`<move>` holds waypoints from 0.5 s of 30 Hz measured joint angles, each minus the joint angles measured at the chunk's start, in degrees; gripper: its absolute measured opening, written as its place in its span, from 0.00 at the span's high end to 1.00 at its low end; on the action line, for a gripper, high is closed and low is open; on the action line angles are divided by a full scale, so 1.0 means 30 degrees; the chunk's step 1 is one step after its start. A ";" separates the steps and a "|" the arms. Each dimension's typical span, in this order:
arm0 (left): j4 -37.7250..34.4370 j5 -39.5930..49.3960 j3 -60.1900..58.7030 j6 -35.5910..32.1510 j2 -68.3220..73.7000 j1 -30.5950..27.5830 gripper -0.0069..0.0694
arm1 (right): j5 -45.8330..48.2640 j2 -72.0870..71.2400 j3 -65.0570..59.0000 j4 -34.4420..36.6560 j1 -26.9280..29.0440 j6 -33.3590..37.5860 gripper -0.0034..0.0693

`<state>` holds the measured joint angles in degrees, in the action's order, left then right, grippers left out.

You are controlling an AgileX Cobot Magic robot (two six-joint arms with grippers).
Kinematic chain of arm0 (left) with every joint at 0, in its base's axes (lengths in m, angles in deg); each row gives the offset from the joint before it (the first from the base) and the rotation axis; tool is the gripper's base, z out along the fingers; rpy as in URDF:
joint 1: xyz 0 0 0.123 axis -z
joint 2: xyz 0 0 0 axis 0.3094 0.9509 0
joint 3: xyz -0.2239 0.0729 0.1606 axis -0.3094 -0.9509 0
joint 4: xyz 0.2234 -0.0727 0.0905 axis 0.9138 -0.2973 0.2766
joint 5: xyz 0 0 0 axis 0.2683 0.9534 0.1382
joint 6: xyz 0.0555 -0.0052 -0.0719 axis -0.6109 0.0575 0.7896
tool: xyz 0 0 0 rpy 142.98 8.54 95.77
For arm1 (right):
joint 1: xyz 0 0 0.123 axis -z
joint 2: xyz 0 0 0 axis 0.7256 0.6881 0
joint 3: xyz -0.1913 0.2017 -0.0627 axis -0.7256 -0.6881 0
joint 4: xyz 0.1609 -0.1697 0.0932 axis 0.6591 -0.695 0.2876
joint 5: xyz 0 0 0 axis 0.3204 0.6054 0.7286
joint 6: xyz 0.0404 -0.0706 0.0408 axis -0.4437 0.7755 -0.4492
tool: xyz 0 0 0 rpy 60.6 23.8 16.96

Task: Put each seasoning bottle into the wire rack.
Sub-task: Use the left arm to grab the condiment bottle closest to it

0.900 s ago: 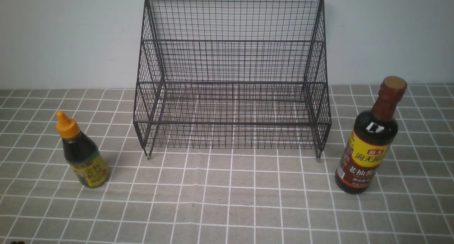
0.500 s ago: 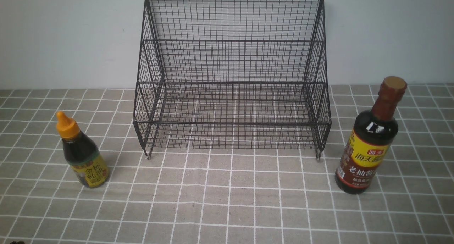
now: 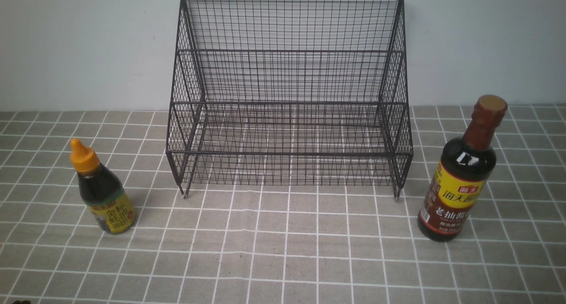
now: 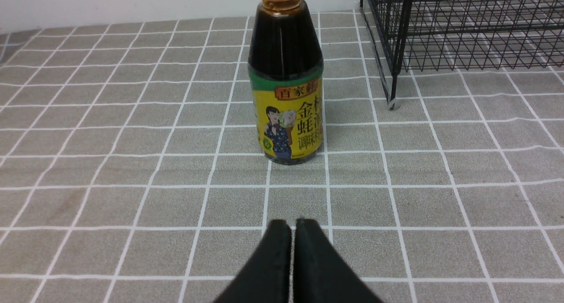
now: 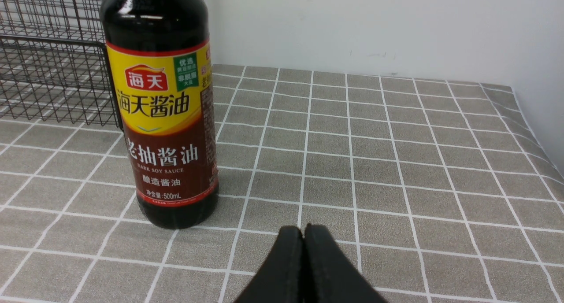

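A large black wire-mesh stepped rack (image 3: 289,51) stands on grey checked cloth (image 3: 283,251). Beside it, upright on the cloth, stand a squat orange-capped sauce bottle (image 3: 106,198) at left and a taller brown-red-capped sauce bottle (image 3: 457,184) at right. The left gripper (image 4: 293,226) and right gripper (image 5: 304,231) are both pressed together and empty.

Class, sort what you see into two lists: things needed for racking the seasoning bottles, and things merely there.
Needed for the job: small orange-capped bottle; tall brown-capped bottle; wire rack.
Merely there: checked tablecloth; white wall.
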<state>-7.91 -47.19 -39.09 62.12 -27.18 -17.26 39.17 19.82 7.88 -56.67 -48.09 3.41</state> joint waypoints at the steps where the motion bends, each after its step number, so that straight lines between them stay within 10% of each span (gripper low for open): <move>1: 0.0000 0.0000 0.0000 0.0000 0.0000 0.0000 0.92 | 0.0000 0.0000 0.0000 0.0000 0.0000 0.0000 0.97; 15: -0.1909 -0.5480 -0.0043 0.0591 0.0000 0.0000 0.92 | 0.0000 0.0000 0.0000 0.0000 0.0000 0.0000 0.97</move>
<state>-13.64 -63.63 -39.22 63.89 -27.18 -17.26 39.17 19.82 7.88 -56.67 -48.09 3.41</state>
